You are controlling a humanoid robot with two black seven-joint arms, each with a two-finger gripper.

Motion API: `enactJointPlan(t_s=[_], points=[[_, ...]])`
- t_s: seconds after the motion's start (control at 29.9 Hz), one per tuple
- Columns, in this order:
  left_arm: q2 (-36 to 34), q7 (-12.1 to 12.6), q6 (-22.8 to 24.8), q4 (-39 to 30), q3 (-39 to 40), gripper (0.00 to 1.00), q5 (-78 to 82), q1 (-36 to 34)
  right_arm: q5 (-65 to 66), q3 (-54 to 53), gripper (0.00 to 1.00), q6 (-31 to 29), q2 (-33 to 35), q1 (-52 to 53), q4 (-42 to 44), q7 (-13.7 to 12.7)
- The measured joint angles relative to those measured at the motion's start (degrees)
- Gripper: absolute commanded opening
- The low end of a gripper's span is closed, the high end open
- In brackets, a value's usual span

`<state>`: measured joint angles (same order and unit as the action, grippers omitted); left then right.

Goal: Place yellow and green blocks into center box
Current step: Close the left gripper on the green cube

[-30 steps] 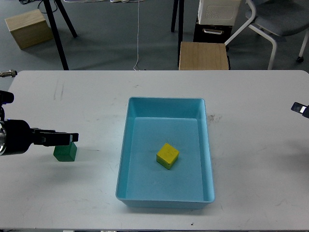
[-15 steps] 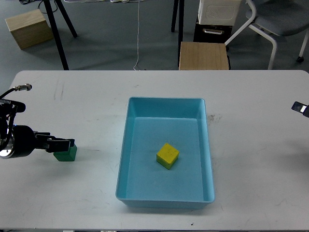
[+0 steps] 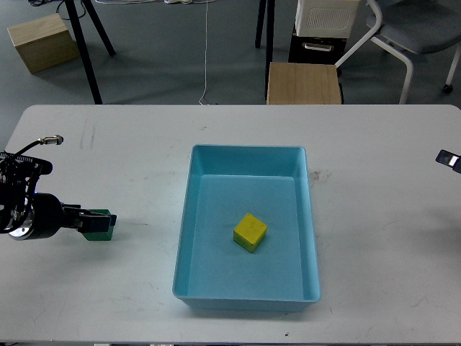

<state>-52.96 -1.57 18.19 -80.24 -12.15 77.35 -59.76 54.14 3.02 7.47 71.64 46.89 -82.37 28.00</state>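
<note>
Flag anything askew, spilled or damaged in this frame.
Nothing stands out. The yellow block lies inside the blue box, turned at an angle. The green block sits on the table at the left hand. Faint scuffs mark the tabletop.

Colours on the counter and the floor behind it

The counter [image 3: 374, 288] is pale grey-white with faint dark scuffs; the box [image 3: 311, 238] is light turquoise all over, and the block in it [image 3: 250, 232] is yellow, brighter on top and duller olive on its sides. The other block [image 3: 101, 232] is deep green, partly covered by the black left hand [image 3: 97, 215], whose arm shows a silver ring and a metal-tipped cable. The right hand [image 3: 448, 159] is black with a pale patch. Behind, the floor is blue-grey, two crates [image 3: 303, 83] [image 3: 42, 42] are light wood, the chair [image 3: 403, 29] has a grey seat on a white frame
</note>
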Motion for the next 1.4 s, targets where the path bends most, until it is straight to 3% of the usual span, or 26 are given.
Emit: enactJointPlan(t_s=[0.97, 1.2, 1.4], points=[[4.30, -0.08, 0.09, 4.07, -1.82, 0.98, 0.27, 0.15, 0.00, -0.21, 0.99, 0.09, 0.24, 0.58, -0.17, 0.00], [4.41, -0.13, 0.09, 4.29, -2.24, 0.73, 1.57, 0.08, 0.00, -0.21, 0.99, 0.09, 0.27, 0.65, -0.17, 0.00], [4.74, -0.19, 0.03, 5.04, -2.78, 0.64, 6.76, 0.08, 0.00, -0.21, 0.99, 0.09, 0.58, 0.56, -0.25, 0.00]])
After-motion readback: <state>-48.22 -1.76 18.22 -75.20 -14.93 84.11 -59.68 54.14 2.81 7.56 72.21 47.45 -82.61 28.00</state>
